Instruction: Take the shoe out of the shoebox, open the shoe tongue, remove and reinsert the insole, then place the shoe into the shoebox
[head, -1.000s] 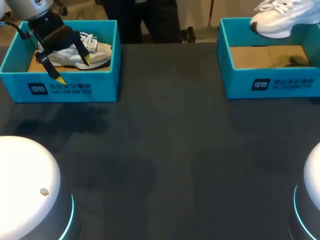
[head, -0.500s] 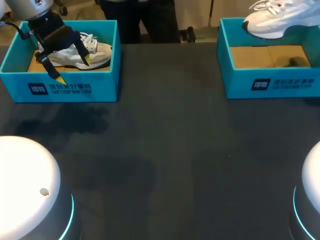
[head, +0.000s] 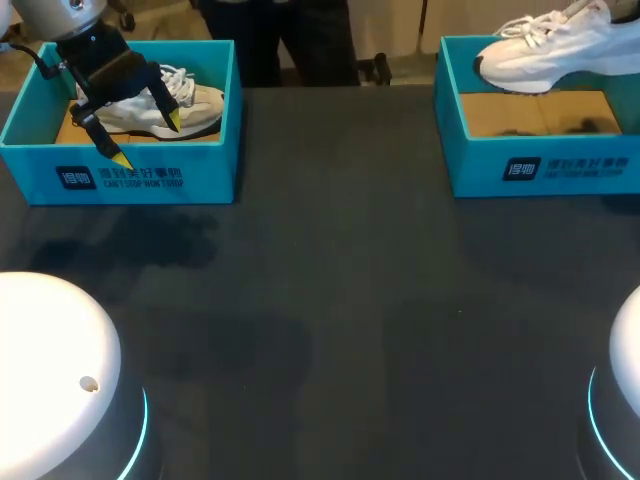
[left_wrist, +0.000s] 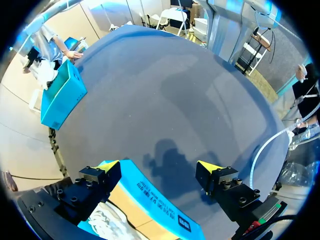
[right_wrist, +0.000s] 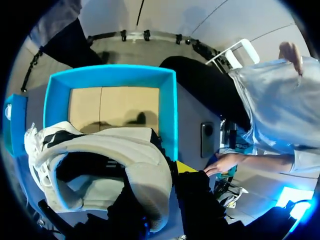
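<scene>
Above the upper-right shoebox (head: 540, 165), right end effector (right_wrist: 159, 176) is gripping a white sneaker (head: 545, 55); upper left, left end effector (head: 147, 138) is hanging released.

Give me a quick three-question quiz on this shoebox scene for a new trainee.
1. True or false: the left gripper is open.
2. The right-hand white shoe is: A on the table; B in the air over the right shoebox; C in a person's hand.
3. What lies in the left shoebox?
Key: 1 true; 2 B; 3 a second white shoe.
</scene>
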